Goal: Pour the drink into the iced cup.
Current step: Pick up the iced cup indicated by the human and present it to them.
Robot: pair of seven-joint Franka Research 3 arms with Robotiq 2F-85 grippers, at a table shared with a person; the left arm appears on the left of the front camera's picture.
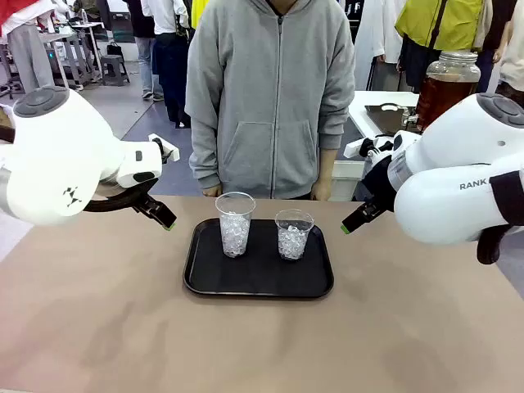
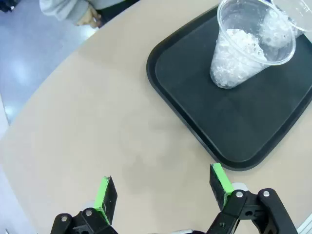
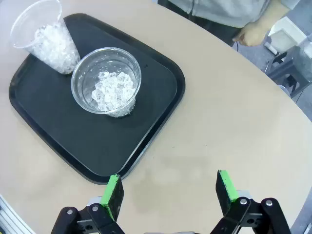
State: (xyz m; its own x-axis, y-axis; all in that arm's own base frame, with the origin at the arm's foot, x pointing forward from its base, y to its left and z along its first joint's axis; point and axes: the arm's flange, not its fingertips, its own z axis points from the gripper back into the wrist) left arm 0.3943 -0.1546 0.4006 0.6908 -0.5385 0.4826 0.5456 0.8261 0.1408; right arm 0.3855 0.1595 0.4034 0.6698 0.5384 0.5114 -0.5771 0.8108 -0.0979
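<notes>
On my far left, the left end effector (image 2: 162, 187) hovers over bare table (image 1: 98, 327) just left of the tray (image 1: 258, 291). Its green-padded fingers are spread wide and released, with nothing between them. The black tray sits mid-table. On its left half stands the taller iced cup (image 1: 235, 225), clear plastic and upright, packed with ice to about halfway. On the tray's right half, near that cup but not touching it in the front view, stands the shorter iced cup (image 1: 294, 235), also upright and partly filled with cubes. I see no liquid in either cup. Directly behind the tray, at the table's far edge, a person in a grey zip hoodie (image 1: 270, 98) stands with both hands low by that edge. Right of the tray, the right end effector (image 3: 169, 187) hangs above bare table just off the tray's rim, its fingers parted and released, gripping nothing. The drink (image 1: 442, 98), a dark amber-brown liquid, is well off to the tray's far right and beyond it, off my table. It sits in a lidded glass jar (image 1: 452, 61) whose base is hidden behind the right arm.
</notes>
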